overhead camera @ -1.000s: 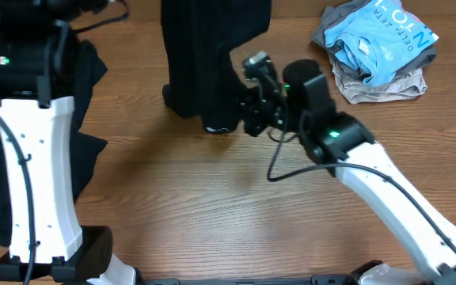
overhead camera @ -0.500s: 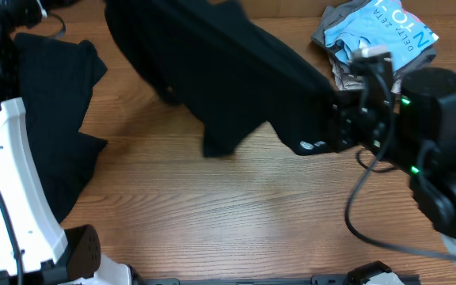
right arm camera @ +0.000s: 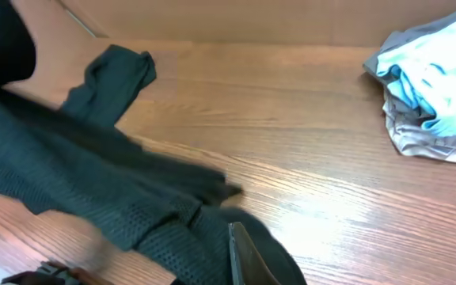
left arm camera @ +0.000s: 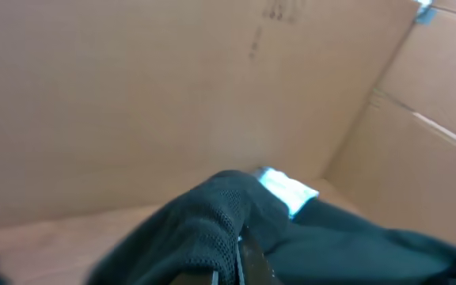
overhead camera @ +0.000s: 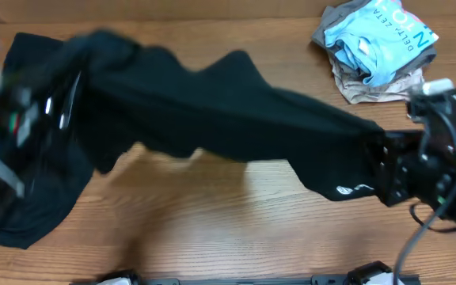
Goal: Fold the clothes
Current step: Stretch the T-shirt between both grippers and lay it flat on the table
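I see the black garment (overhead camera: 228, 111) stretched above the table (overhead camera: 236, 237) between both arms; the right gripper (overhead camera: 380, 170) pinches its edge, just beside a small white logo (overhead camera: 345, 190); the left gripper (left arm camera: 229, 267) is blurred from overhead, but in its wrist view the fabric is bunched at its fingers, pinched there too. A light-blue and grey pile (overhead camera: 374, 47) lies at the far right, apart from the garment.

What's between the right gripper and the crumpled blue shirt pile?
Bare wooden table only, per the overhead view; the right gripper grips the black garment.
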Robot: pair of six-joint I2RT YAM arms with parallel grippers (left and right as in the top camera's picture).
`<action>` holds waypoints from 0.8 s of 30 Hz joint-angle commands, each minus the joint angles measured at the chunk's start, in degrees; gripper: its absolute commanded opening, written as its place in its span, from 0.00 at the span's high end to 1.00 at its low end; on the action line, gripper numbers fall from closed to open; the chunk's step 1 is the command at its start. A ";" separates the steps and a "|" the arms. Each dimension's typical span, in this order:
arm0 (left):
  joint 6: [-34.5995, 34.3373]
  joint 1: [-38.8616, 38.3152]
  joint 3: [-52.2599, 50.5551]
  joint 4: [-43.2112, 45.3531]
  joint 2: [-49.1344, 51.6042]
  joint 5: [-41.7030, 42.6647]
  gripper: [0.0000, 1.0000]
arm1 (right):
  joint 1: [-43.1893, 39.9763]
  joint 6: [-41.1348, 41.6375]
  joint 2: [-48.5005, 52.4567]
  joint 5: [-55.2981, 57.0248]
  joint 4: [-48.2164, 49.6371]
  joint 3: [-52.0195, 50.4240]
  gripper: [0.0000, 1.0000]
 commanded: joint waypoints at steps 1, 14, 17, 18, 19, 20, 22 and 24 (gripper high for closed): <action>4.28 0.94 0.37 -2.67 -1.16 -16.55 0.96 | -0.68 0.42 -0.52 4.96 -1.57 4.37 0.96; 6.25 0.94 -5.42 -8.76 8.61 -24.20 0.96 | -0.68 -0.26 10.03 6.34 0.61 4.48 0.96; 7.15 0.79 -8.55 -8.28 12.96 -24.24 0.96 | -0.68 -0.92 15.65 6.36 1.40 4.48 0.96; 7.69 0.57 -9.62 -7.98 14.38 -24.24 0.96 | -0.68 -1.38 17.84 6.36 1.64 4.48 0.96; 8.11 0.28 -10.95 -7.13 15.87 -24.28 0.96 | -0.68 -1.55 20.24 6.36 1.95 4.48 0.96; 8.39 -0.17 -12.44 -5.79 17.22 -24.46 0.96 | -0.68 -1.57 22.38 6.45 2.36 4.44 0.96; 8.61 -1.62 -15.76 -2.03 20.00 -25.33 0.96 | -0.81 -1.55 26.62 7.23 3.72 4.13 0.96; 8.59 -3.32 -18.91 2.16 22.67 -26.86 0.96 | -1.31 -1.55 31.54 7.45 6.19 3.80 0.96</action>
